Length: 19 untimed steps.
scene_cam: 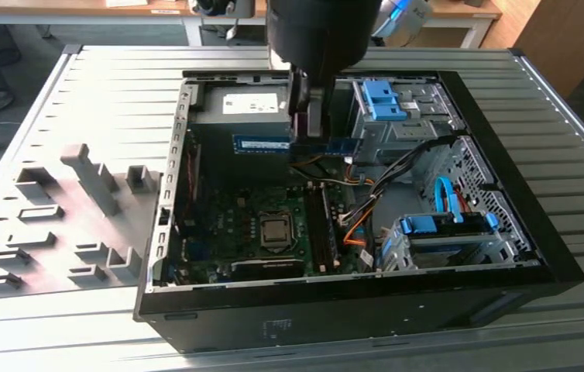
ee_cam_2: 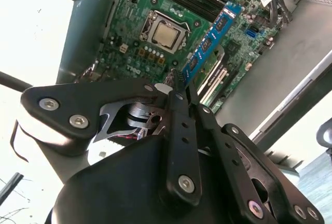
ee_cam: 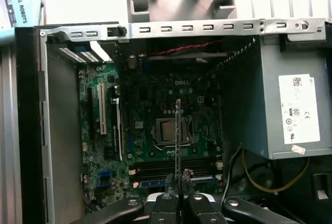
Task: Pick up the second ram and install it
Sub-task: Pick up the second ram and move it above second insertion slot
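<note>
My gripper (scene_cam: 310, 142) is shut on the second ram (scene_cam: 261, 145), a long thin blue strip with dark chips. It holds the stick level in the air above the open computer case, near the power supply (scene_cam: 242, 116). In the second wrist view the ram (ee_cam_2: 212, 36) sticks out from the closed fingertips (ee_cam_2: 179, 81) over the motherboard (ee_cam_2: 129, 53). The first wrist view shows the ram (ee_cam: 178, 136) edge-on, hanging above the CPU socket (ee_cam: 168, 130) and the memory slots (ee_cam: 155, 168). A dark stick (scene_cam: 320, 229) sits in a slot beside the CPU socket (scene_cam: 274, 230).
The black case wall (scene_cam: 540, 232) rings the motherboard. Blue drive caddies (scene_cam: 385, 101) (scene_cam: 442, 227) and loose cables (scene_cam: 375, 201) fill the exterior view's right side of the case. Gray plastic fixture blocks (scene_cam: 75, 209) stand on the ribbed table at the exterior view's left.
</note>
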Motion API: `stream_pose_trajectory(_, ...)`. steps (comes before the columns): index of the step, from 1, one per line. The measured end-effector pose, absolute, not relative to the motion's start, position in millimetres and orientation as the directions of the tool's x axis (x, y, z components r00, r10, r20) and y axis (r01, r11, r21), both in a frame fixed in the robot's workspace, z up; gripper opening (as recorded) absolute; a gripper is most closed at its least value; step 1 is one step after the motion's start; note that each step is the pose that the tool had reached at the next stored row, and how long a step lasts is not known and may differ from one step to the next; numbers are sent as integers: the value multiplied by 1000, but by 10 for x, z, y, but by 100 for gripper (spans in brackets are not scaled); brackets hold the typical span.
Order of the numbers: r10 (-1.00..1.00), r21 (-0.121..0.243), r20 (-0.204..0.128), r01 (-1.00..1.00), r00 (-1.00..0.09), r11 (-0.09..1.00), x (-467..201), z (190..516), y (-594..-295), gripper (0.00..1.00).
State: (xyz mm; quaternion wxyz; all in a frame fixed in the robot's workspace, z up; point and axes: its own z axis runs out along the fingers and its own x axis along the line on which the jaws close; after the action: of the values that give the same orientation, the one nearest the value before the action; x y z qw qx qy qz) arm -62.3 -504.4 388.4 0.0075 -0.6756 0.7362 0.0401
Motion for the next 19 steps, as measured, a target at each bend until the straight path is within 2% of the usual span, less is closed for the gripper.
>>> stream_pose_trajectory(19, -993, 49, -65, -994, -99, 96, -501, 3538, -5044, 14)
